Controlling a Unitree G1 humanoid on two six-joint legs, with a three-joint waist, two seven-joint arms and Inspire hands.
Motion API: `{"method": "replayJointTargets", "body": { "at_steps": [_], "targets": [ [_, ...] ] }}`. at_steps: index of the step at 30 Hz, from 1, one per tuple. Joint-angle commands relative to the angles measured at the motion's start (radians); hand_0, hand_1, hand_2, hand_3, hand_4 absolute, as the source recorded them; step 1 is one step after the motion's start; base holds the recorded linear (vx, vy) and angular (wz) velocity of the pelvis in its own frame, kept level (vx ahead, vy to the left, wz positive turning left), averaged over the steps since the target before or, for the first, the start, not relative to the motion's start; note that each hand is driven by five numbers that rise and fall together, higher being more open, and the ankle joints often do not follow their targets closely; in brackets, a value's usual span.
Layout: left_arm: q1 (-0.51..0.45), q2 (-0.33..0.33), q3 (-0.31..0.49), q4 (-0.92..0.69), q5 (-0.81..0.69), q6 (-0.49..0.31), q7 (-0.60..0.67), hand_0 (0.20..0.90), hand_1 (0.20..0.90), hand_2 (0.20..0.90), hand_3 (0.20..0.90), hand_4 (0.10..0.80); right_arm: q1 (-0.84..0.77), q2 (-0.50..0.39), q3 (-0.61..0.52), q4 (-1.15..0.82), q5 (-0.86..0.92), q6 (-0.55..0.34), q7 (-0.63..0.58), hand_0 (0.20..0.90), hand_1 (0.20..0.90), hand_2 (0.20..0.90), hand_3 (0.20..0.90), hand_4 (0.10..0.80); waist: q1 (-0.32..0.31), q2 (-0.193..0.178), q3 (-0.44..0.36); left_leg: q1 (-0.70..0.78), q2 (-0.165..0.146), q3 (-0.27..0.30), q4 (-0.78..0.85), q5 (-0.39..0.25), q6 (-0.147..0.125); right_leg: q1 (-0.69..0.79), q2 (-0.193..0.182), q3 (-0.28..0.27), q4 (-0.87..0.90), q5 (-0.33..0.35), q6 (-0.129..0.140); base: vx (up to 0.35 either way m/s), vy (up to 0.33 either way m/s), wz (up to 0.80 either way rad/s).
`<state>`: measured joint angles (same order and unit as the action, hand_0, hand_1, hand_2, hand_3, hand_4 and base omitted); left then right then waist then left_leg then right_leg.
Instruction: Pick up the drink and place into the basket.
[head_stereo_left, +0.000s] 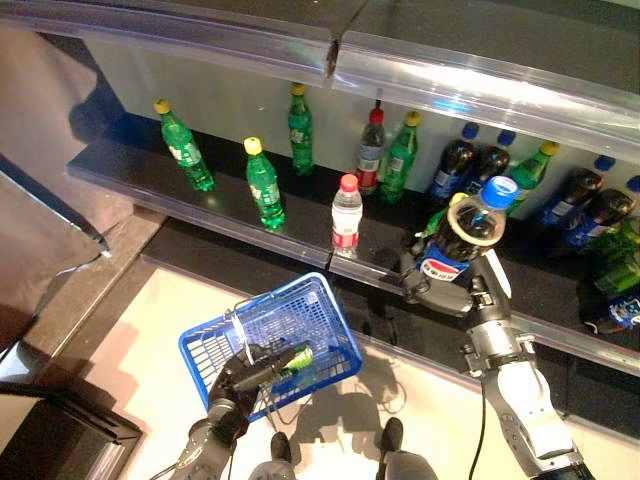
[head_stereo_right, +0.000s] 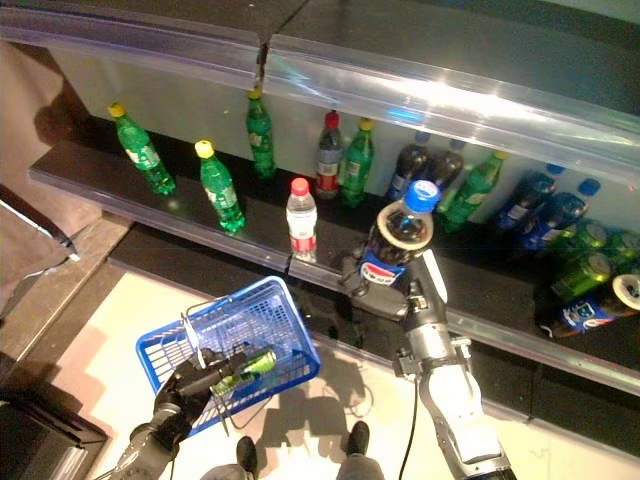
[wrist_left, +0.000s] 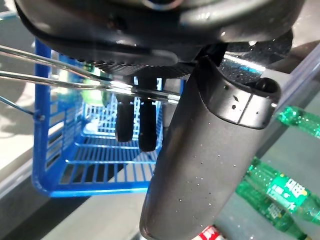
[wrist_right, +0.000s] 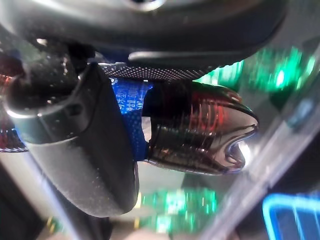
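Right hand (head_stereo_left: 440, 285) clamped on cola bottle (head_stereo_left: 462, 240), right of centre; left hand (head_stereo_left: 243, 375) curled round handle of blue basket (head_stereo_left: 325, 310), lower left. Risk: bottle sits well apart from the basket, so an early release likely drops it on the shelf edge (head_stereo_left: 300, 245).

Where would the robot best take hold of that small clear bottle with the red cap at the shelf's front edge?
Probably round the labelled middle of the clear bottle, coming from the open aisle side. It stands upright at the shelf edge, with a clear gap to the green bottle on its left.
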<state>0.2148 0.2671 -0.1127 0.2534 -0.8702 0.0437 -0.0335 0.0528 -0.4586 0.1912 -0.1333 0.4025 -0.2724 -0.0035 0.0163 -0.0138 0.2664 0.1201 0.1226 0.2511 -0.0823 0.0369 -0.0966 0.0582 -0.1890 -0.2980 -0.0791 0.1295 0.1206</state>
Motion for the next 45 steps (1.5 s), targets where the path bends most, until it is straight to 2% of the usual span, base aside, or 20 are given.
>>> {"method": "replayJointTargets", "body": {
  "at_steps": [1, 5, 11, 16, 21, 27, 32, 38, 45],
  "targets": [
    [-0.049, 0.112, -0.006, -0.263, -0.056, -0.099, -0.1, 0.3, 0.3, 0.3, 0.2, 0.1, -0.106, 0.017, 0.017, -0.185, 0.107, -0.126, 0.054, 0.3, 0.3, 0.3, 0.2, 0.1, 0.028, 0.022, -0.175, -0.014, 0.015, -0.002, 0.036, 0.007, 0.031, 0.039, -0.02, -0.014, 0.105, -0.092, -0.001, 0.018, 0.028, 0.13],
    [-0.047, 0.12, -0.032, -0.32, -0.088, -0.068, -0.099, 0.3, 0.3, 0.3, 0.2, 0.1, -0.116, 0.034, 0.09, -0.189, 0.108, -0.115, 0.056, 0.3, 0.3, 0.3, 0.2, 0.1, 0.044, 0.025, -0.175, -0.017, 0.011, -0.019, 0.036, 0.007, 0.032, 0.044, -0.024, -0.022, 0.105, -0.094, 0.001, 0.013, 0.021, 0.12],
    [-0.069, 0.147, -0.107, -0.409, -0.166, -0.013, -0.117, 0.3, 0.3, 0.3, 0.2, 0.1, -0.169, 0.058, 0.206, -0.13, 0.099, -0.124, -0.026, 0.3, 0.3, 0.3, 0.2, 0.1, 0.081, 0.035, -0.17, -0.027, 0.0, -0.046, 0.029, 0.012, 0.035, 0.053, -0.033, -0.05, 0.103, -0.094, 0.004, 0.005, 0.022, 0.17],
    [-0.116, 0.171, -0.183, -0.471, -0.246, 0.001, -0.131, 0.3, 0.3, 0.3, 0.2, 0.1, -0.23, 0.096, 0.304, -0.02, 0.048, -0.125, -0.129, 0.3, 0.3, 0.3, 0.2, 0.1, 0.108, 0.052, -0.158, -0.048, -0.01, -0.07, 0.022, 0.022, 0.038, 0.05, -0.045, -0.078, 0.109, -0.096, 0.008, -0.028, 0.04, 0.18],
    [-0.135, 0.188, -0.221, -0.51, -0.327, 0.03, -0.195, 0.3, 0.3, 0.3, 0.2, 0.1, -0.243, 0.117, 0.363, 0.074, 0.018, -0.117, -0.163, 0.3, 0.3, 0.3, 0.2, 0.1, 0.127, 0.064, -0.152, -0.066, -0.021, -0.089, 0.015, 0.028, 0.041, 0.048, -0.057, -0.096, 0.106, -0.092, 0.012, -0.021, 0.047, 0.27],
    [-0.17, 0.212, -0.276, -0.538, -0.388, 0.016, -0.27, 0.3, 0.3, 0.3, 0.2, 0.1, -0.268, 0.142, 0.428, 0.194, -0.021, -0.125, -0.197, 0.3, 0.3, 0.3, 0.2, 0.1, 0.143, 0.077, -0.144, -0.089, -0.027, -0.105, 0.017, 0.036, 0.041, 0.04, -0.073, -0.11, 0.112, -0.091, 0.016, -0.011, 0.048, 0.07],
    [-0.19, 0.212, -0.284, -0.559, -0.408, 0.013, -0.292, 0.3, 0.3, 0.3, 0.2, 0.1, -0.273, 0.148, 0.451, 0.262, -0.067, -0.114, -0.208, 0.3, 0.3, 0.3, 0.2, 0.1, 0.153, 0.084, -0.133, -0.108, -0.032, -0.114, 0.021, 0.041, 0.041, 0.031, -0.085, -0.116, 0.117, -0.089, 0.017, -0.029, 0.046, 0.14],
    [-0.153, 0.202, -0.239, -0.588, -0.51, 0.115, -0.406, 0.3, 0.3, 0.3, 0.2, 0.1, -0.219, 0.119, 0.478, 0.375, -0.173, -0.064, -0.226, 0.3, 0.3, 0.3, 0.2, 0.1, 0.169, 0.085, -0.133, -0.114, -0.034, -0.127, 0.021, 0.04, 0.04, 0.038, -0.095, -0.119, 0.111, -0.088, 0.022, 0.002, 0.009, 0.03],
    [-0.177, 0.198, -0.281, -0.598, -0.535, 0.224, -0.498, 0.3, 0.3, 0.3, 0.2, 0.1, -0.273, 0.114, 0.522, 0.506, -0.285, -0.005, -0.236, 0.3, 0.3, 0.3, 0.2, 0.1, 0.186, 0.081, -0.14, -0.115, -0.036, -0.147, 0.022, 0.041, 0.036, 0.049, -0.098, -0.126, 0.109, -0.09, 0.026, 0.013, 0.006, 0.08]
  ]
}}
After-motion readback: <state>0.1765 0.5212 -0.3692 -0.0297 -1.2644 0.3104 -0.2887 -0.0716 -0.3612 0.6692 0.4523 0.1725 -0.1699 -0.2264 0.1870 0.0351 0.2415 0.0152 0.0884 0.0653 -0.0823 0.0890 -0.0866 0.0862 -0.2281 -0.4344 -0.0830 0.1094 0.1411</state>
